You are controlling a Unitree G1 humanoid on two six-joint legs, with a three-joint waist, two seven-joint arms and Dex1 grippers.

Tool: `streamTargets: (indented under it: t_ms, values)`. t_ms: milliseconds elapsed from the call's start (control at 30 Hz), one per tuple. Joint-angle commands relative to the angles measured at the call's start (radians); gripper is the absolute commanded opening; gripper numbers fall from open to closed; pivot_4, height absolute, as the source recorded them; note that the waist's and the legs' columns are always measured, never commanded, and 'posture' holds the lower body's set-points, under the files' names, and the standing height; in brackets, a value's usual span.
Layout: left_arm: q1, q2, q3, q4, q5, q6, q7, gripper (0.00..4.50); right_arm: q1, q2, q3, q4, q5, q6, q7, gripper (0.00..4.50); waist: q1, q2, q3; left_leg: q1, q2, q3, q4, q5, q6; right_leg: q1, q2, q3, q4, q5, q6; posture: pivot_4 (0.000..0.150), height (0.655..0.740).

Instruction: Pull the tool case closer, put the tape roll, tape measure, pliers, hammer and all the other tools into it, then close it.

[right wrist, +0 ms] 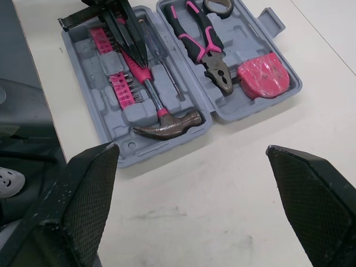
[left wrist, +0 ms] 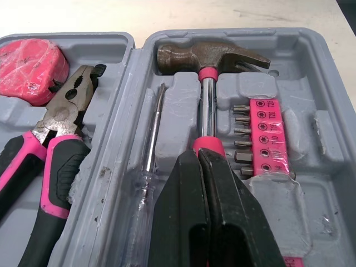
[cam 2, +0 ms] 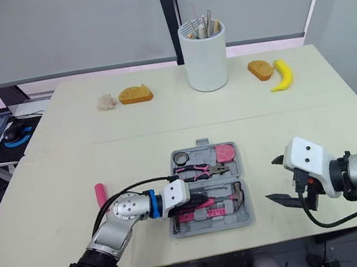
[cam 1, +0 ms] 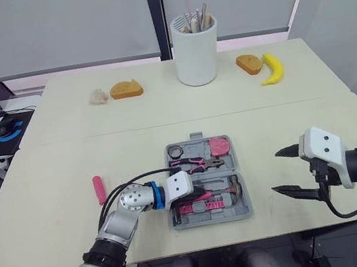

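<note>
Tool case (cam 1: pixel 212 219) lies open on the desk (cam 1: pixel 285 115), with the hammer (left wrist: pixel 208 58), pliers (cam 1: pixel 197 164), tape measure (cam 1: pixel 219 146) and tape roll (cam 1: pixel 176 152) seated inside. Left gripper (left wrist: pixel 198 154) has its jaws pressed together, tips down at the hammer's pink grip. Right gripper (cam 1: pixel 275 172) hovers right of the case, jaws spread wide. One pink tool (cam 1: pixel 99 189) lies on the desk, left of the case.

Bright, even light; soft shadows; mild sheen on the hammer (left wrist: pixel 207 100).

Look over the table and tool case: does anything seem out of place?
A pink tool lies on the table left of the open tool case, outside it, while the hammer, pliers, tape measure and tape roll sit inside. Nothing else stands out.
</note>
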Motion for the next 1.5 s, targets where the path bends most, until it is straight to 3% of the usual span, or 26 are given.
streamTargets:
  t_ms: [33,233,333,600,800,933,1100,1500]
  values:
    - [0.014,0.001,-0.049,0.082,0.08,-0.022,0.007,0.02,-0.004,-0.008,-0.031,-0.029,0.005,-0.003,-0.001,4.5,0.0,0.003,-0.003,0.001,0.0,0.0,0.0,0.0,0.0,0.002,0.0,0.0,-0.002,0.0,0.0,0.15,0.74]
    - [0.032,-0.007,0.037,-0.03,-0.059,-0.02,-0.035,0.02,0.004,0.006,-0.021,0.002,-0.025,-0.047,-0.004,4.5,-0.002,0.006,-0.006,0.004,0.0,0.0,0.0,-0.001,0.001,0.006,0.0,0.0,-0.004,0.0,0.0,0.15,0.74]
    - [0.02,0.044,0.133,-0.16,-0.162,0.115,-0.05,0.02,-0.03,0.028,-0.005,0.079,-0.054,-0.107,0.002,4.5,-0.003,0.004,-0.005,0.003,0.001,-0.001,0.0,-0.001,0.001,0.005,0.0,0.0,-0.003,0.0,0.0,0.15,0.74]
    - [0.045,0.255,0.363,-0.322,-0.323,0.377,-0.082,2.5,-0.069,0.018,-0.027,0.263,-0.091,-0.238,0.096,4.5,-0.007,0.005,-0.005,0.002,0.001,0.0,-0.001,-0.002,0.001,0.003,0.001,0.0,-0.003,0.0,0.0,0.15,0.74]
    - [0.167,0.534,0.69,-0.202,-0.418,0.525,-0.141,4.44,-0.094,-0.02,-0.098,0.444,-0.103,-0.311,0.182,4.5,-0.019,0.006,-0.003,0.002,0.002,0.0,-0.002,-0.002,0.001,0.002,0.001,0.0,-0.003,0.0,0.0,0.15,0.74]
    - [0.307,0.658,0.898,0.009,-0.388,0.472,-0.17,4.48,-0.107,-0.037,-0.137,0.543,-0.108,-0.321,0.213,4.5,-0.029,0.007,-0.002,0.002,0.003,0.002,-0.003,-0.002,0.001,-0.001,0.001,0.001,-0.003,-0.001,-0.001,0.15,0.74]
    - [0.42,0.692,0.992,0.118,-0.365,0.396,-0.19,4.48,-0.097,-0.024,-0.133,0.596,-0.125,-0.352,0.229,4.5,-0.023,0.008,-0.002,0.002,0.003,0.004,-0.005,-0.002,0.001,-0.002,-0.001,0.002,-0.003,-0.001,-0.001,0.15,0.74]
    - [0.407,0.656,0.984,0.111,-0.36,0.34,-0.138,4.48,-0.089,0.006,-0.131,0.623,-0.15,-0.371,0.217,4.5,-0.006,0.008,-0.002,0.001,0.002,0.005,-0.005,-0.003,-0.001,-0.003,-0.006,0.001,-0.003,-0.001,-0.001,0.15,0.74]
